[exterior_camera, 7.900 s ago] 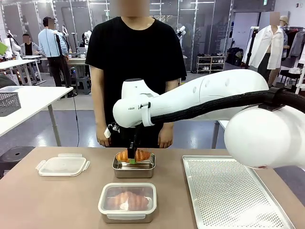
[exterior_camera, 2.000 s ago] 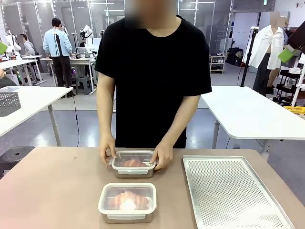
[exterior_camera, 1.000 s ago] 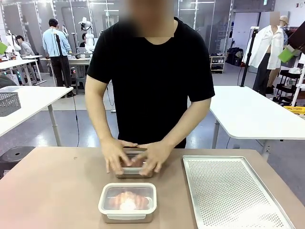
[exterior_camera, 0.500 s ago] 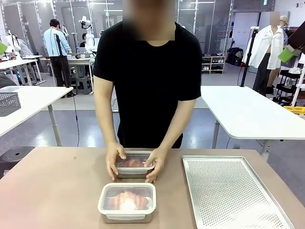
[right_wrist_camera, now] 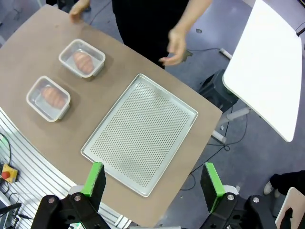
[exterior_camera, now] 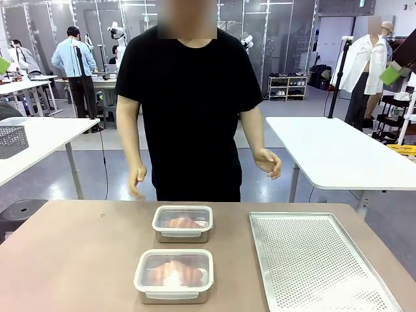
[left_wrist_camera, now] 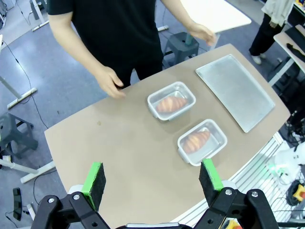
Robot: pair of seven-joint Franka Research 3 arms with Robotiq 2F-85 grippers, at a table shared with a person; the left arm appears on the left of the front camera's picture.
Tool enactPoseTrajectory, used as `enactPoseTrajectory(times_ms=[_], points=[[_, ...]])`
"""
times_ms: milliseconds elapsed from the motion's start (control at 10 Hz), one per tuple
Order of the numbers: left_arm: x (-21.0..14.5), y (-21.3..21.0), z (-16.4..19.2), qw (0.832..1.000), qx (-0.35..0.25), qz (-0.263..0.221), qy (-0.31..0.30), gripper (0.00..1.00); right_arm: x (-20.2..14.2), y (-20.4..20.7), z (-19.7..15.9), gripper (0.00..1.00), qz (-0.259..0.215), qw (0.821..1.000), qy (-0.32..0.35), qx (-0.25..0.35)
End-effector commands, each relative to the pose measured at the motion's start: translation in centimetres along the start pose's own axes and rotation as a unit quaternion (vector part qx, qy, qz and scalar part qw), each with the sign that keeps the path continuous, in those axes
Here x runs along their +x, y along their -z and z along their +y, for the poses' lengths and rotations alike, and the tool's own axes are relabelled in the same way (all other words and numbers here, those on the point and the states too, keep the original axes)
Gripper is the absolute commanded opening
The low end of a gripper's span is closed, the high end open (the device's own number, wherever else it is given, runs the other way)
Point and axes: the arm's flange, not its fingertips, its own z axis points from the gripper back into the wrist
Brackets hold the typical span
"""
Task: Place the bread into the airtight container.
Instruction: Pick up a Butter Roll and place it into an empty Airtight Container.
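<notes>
Desk [exterior_camera: 78,260]: brown, across the frame's lower half.
Tray [exterior_camera: 312,260]: bare, lower right.
Boxes: far box [exterior_camera: 182,223] centre, near box [exterior_camera: 173,275] below it; both lidded, bread [exterior_camera: 182,222] inside each.
Hands [exterior_camera: 268,162]: just lifted off the far lid, so the job looks finished.
Claws: left claw [left_wrist_camera: 152,179] and right claw [right_wrist_camera: 152,179] released, high above the desk.

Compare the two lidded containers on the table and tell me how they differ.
The near container sits close to the robot's edge; the far container sits nearer the person. The near container looks larger in the front view, likely just from closeness. Both are lidded, each holds a croissant, and both lie left of the perforated tray.
</notes>
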Motion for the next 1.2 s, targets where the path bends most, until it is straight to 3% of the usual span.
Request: enactPoseTrajectory(times_ms=[0, 1100], points=[[0.03, -0.11, 0.02, 1.0, -0.003, 0.001, 0.005, 1.0, -0.1, 0.0, -0.04, 1.0, -0.005, 1.0, 0.002, -0.003], [0.03, -0.11, 0.02, 1.0, -0.003, 0.001, 0.005, 1.0, -0.1, 0.0, -0.04, 1.0, -0.005, 1.0, 0.002, -0.003]])
